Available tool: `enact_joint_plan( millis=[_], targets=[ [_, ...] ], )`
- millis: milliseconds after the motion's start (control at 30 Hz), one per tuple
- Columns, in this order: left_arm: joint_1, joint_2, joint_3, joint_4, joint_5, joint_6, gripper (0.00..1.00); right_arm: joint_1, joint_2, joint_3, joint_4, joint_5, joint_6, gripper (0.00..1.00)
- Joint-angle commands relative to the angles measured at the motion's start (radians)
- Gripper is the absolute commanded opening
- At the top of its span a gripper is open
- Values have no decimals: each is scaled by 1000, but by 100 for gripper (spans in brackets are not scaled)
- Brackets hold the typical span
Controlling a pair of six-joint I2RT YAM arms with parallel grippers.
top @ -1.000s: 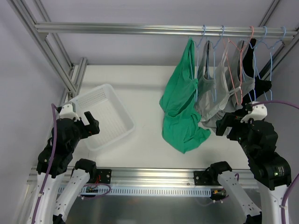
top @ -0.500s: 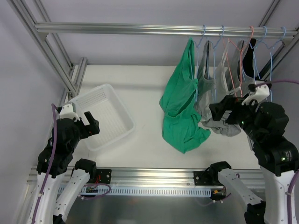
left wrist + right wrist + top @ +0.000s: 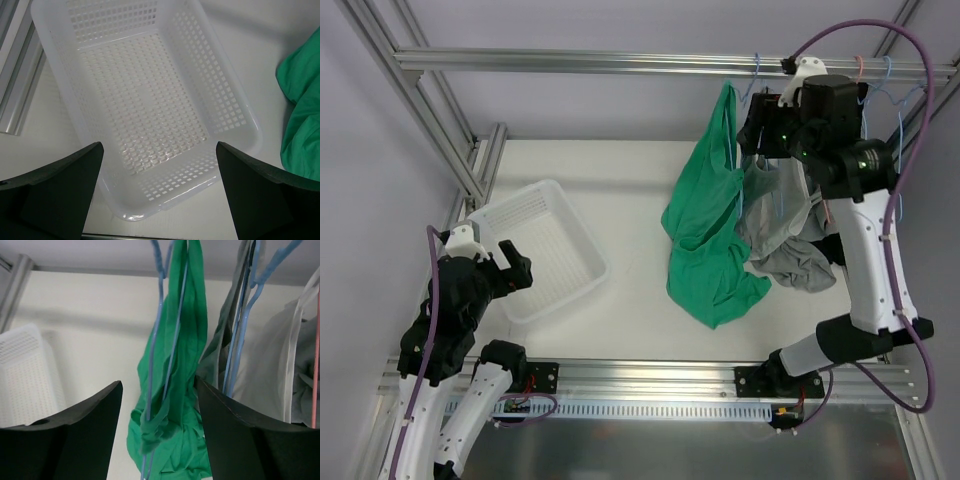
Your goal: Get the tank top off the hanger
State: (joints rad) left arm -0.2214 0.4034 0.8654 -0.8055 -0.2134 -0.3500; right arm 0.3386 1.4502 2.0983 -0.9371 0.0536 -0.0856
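A green tank top [image 3: 705,235] hangs from a blue hanger [image 3: 752,80] right of the rail's middle, its hem bunched on the table. In the right wrist view the green top [image 3: 175,390] drapes over the blue hanger wires [image 3: 159,325]. My right gripper [image 3: 752,125] is raised high beside the hanger's neck, open and empty, with the green top and its hanger between and beyond the fingers [image 3: 160,435]. My left gripper [image 3: 510,265] is open and empty, well above the white basket [image 3: 545,245], which fills the left wrist view [image 3: 150,100].
More tops, grey [image 3: 780,225], white and black, hang on blue and pink hangers [image 3: 820,130] to the right of the green one. An aluminium rail [image 3: 620,62] spans the back, with a frame post [image 3: 470,160] at the left. The grey top [image 3: 280,370] shows at the right of the right wrist view.
My right arm has swung up from beside the lower part of the hanging tops to the hangers' necks at the rail. The left arm has not moved.
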Motion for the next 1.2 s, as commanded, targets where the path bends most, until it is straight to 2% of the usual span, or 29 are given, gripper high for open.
enact_joint_plan(
  millis=[0, 100, 200, 333, 433, 700, 933, 1067, 1100, 1167],
  targets=[
    [4, -6, -9, 29, 9, -4, 99, 7, 51, 83, -42, 94, -54, 65],
    [4, -5, -9, 31, 16, -3, 99, 5, 119, 95, -39, 89, -63, 60],
    [4, -2, -9, 32, 17, -1, 99, 5, 168, 86, -37, 95, -65, 49],
    [5, -6, -11, 32, 17, -3, 99, 8, 168, 42, -5, 124, -43, 15],
    [4, -6, -12, 32, 20, -1, 99, 8, 139, 11, 32, 146, -22, 0],
    [4, 8, -8, 35, 31, 5, 99, 7, 18, -46, 185, 117, -3, 0],
    [4, 34, 10, 42, 85, 23, 99, 8, -33, -78, 216, 34, -39, 0],
    [4, 64, 50, 81, 187, 6, 99, 7, -88, -158, 187, -18, -45, 0],
    [4, 84, 61, 100, 283, -3, 99, 7, -105, -182, 181, -43, -39, 0],
    [4, 127, 98, 175, 385, -29, 99, 7, -176, -271, 176, -134, -17, 0]
  ],
)
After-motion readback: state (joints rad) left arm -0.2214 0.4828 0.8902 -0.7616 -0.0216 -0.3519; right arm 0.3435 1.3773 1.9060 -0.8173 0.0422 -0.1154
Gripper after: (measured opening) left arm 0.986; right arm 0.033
